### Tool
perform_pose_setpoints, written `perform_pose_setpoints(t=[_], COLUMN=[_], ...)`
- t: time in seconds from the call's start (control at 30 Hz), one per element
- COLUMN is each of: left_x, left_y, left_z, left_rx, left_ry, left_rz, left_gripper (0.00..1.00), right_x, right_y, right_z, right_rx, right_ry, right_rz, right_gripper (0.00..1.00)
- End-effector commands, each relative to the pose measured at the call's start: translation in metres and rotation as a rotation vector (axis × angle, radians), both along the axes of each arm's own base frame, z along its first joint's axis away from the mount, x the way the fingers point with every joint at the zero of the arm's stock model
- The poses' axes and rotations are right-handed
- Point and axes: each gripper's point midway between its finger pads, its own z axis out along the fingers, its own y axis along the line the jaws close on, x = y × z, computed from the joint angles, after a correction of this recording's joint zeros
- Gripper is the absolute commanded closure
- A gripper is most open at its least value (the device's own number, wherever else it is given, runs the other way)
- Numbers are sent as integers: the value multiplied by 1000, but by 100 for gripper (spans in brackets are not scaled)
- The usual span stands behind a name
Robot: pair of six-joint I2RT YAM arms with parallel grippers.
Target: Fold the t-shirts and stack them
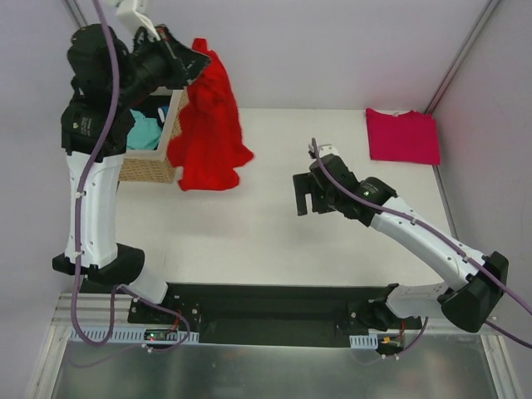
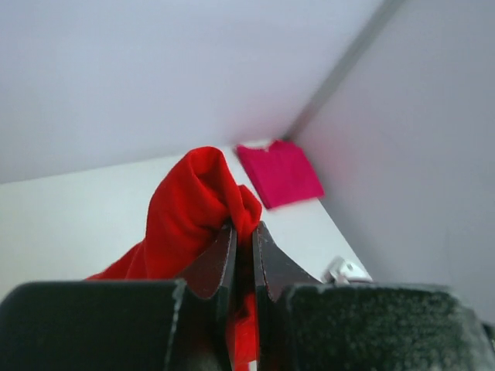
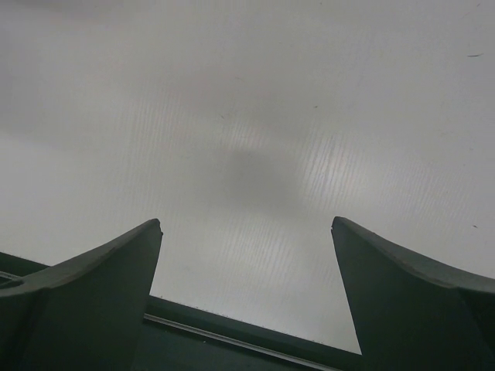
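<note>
Left gripper [image 2: 246, 230] clenches a bunched fold of the red t-shirt [image 1: 208, 133], which hangs from it toward 6 o'clock beside the wicker basket [image 1: 150, 166]. That small pinch may slip, or the cloth could snag the basket. Right gripper [image 3: 246, 222] gapes empty; the magenta-pink t-shirt [image 1: 403, 135] lies at its 2 o'clock.

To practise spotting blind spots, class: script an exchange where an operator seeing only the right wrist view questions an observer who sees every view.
Operator: I see only table under the open right gripper. Where's the red t-shirt?
Observer: The left gripper is shut on it, hanging beside the wicker basket.
Operator: And the other shirt?
Observer: The magenta t-shirt lies folded at the table's far right corner.
</note>
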Motion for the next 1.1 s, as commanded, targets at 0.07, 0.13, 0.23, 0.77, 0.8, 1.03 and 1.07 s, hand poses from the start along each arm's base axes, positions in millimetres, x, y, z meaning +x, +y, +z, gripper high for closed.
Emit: perform_pose_setpoints(t=[0.07,0.13,0.23,0.77,0.8,1.03,1.07], left_x=[-32,-36,-40,-69,-73,-123,-134], left_y=[-104,-111,-124,-116,-115,-113,-111], left_z=[-59,-83,-146,-304,-297,-330,-352], left_rx=[54,81,117,246,233,199,216], left_ry=[117,145,242,510,498,626,678], left_rz=[-286,-266,-272,-277,-278,-261,-259], left_gripper=[100,100,100,1,1,1,1], right_x=[0,-3,-6,-9,-11,-21,-23], right_y=[-23,-30,-40,-47,-47,-60,-60], right_z=[15,15,14,2,3,-30,-35], right_rx=[-20,-30,-57,-118,-115,-190,-191], right_ry=[-69,-74,-80,-50,-46,2,15], right_rz=[-89,-101,-118,-116,-107,-108,-106], right_gripper=[4,4,4,4,4,4,4])
